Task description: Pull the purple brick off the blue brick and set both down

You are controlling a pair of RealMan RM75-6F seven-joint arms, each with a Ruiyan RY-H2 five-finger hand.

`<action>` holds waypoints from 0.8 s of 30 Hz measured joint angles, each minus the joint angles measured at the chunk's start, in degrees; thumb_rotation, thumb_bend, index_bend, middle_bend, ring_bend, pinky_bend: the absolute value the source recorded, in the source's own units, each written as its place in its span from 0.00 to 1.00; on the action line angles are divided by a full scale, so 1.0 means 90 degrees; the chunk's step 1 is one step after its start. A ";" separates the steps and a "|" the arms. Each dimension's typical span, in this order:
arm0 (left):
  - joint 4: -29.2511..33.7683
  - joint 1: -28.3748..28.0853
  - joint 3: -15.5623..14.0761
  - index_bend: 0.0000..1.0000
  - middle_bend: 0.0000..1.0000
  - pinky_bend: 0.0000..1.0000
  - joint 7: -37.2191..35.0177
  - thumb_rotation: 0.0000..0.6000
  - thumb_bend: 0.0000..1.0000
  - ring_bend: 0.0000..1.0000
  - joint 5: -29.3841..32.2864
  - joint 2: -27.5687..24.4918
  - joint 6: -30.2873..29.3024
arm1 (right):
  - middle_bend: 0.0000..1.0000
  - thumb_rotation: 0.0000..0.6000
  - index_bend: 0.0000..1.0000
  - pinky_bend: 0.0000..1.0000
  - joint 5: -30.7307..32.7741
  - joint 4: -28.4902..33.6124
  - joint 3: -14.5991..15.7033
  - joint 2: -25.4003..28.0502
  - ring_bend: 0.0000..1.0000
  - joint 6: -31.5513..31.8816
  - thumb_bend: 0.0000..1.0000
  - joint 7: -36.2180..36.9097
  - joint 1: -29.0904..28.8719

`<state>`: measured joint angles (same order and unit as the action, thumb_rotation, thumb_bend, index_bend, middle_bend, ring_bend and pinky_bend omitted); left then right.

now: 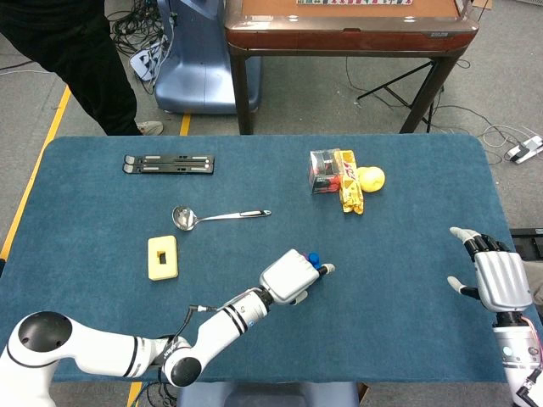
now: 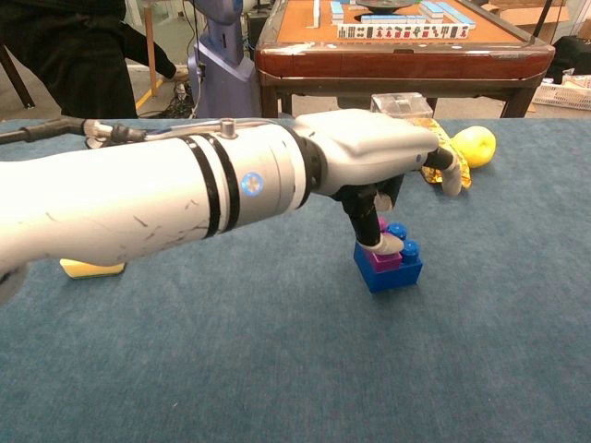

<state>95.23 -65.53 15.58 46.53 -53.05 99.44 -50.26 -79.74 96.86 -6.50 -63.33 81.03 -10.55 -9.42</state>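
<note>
The blue brick [image 2: 395, 272] sits on the blue tablecloth near the table's middle, with the purple brick [image 2: 388, 261] stacked on its left half. My left hand [image 2: 369, 157] hovers right over the pair; its thumb is close to the purple brick while the other fingers [image 2: 450, 175] stretch out past it. From the head view, my left hand [image 1: 288, 275] hides the purple brick and only the blue brick's studs [image 1: 313, 258] peek out. My right hand [image 1: 501, 280] stays at the table's right edge, fingers spread, holding nothing.
A metal ladle [image 1: 219, 216] and a yellow block [image 1: 162, 257] lie to the left. A black folded stand [image 1: 169, 163] is at the back left. A clear box [image 1: 324, 171], a yellow packet [image 1: 349, 191] and a lemon [image 1: 371, 178] sit behind the bricks.
</note>
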 measured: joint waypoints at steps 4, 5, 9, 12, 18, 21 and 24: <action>-0.0197 -0.0176 -0.0110 0.26 1.00 1.00 0.0161 1.00 0.32 1.00 0.0120 0.0132 -0.0054 | 0.29 1.00 0.24 0.41 0.0011 -0.0027 0.0000 -0.0018 0.27 -0.0019 0.00 0.0021 -0.0002; -0.0228 -0.0204 -0.0124 0.27 1.00 1.00 0.0170 1.00 0.32 1.00 0.0159 0.0167 -0.0061 | 0.29 1.00 0.24 0.41 0.0014 -0.0037 0.0000 -0.0025 0.27 -0.0026 0.00 0.0031 -0.0004; -0.0415 -0.0351 -0.0214 0.27 1.00 1.00 0.0227 1.00 0.32 1.00 0.0283 0.0320 -0.0069 | 0.29 1.00 0.24 0.41 0.0015 -0.0083 0.0010 -0.0057 0.27 -0.0061 0.00 0.0060 -0.0013; -0.0560 -0.0438 -0.0282 0.28 1.00 1.00 0.0330 1.00 0.32 1.00 0.0317 0.0399 -0.0119 | 0.29 1.00 0.24 0.41 0.0015 -0.0112 0.0012 -0.0073 0.27 -0.0073 0.00 0.0085 -0.0017; -0.0884 -0.0558 -0.0342 0.29 1.00 1.00 0.0411 1.00 0.32 1.00 0.0544 0.0548 -0.0162 | 0.29 1.00 0.24 0.41 0.0012 -0.0173 0.0017 -0.0105 0.27 -0.0114 0.00 0.0127 -0.0032; -0.1000 -0.0629 -0.0385 0.30 1.00 1.00 0.0495 1.00 0.32 1.00 0.0722 0.0596 -0.0139 | 0.29 1.00 0.24 0.41 0.0015 -0.0183 0.0020 -0.0112 0.27 -0.0122 0.00 0.0135 -0.0032; -0.1033 -0.0692 -0.0426 0.32 1.00 1.00 0.0612 1.00 0.32 1.00 0.0893 0.0611 -0.0146 | 0.29 1.00 0.24 0.41 0.0024 -0.0188 0.0021 -0.0115 0.27 -0.0128 0.00 0.0136 -0.0030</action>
<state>85.93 -71.76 11.74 52.05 -45.02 104.94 -51.58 -79.52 95.17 -6.30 -64.36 79.88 -9.33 -9.69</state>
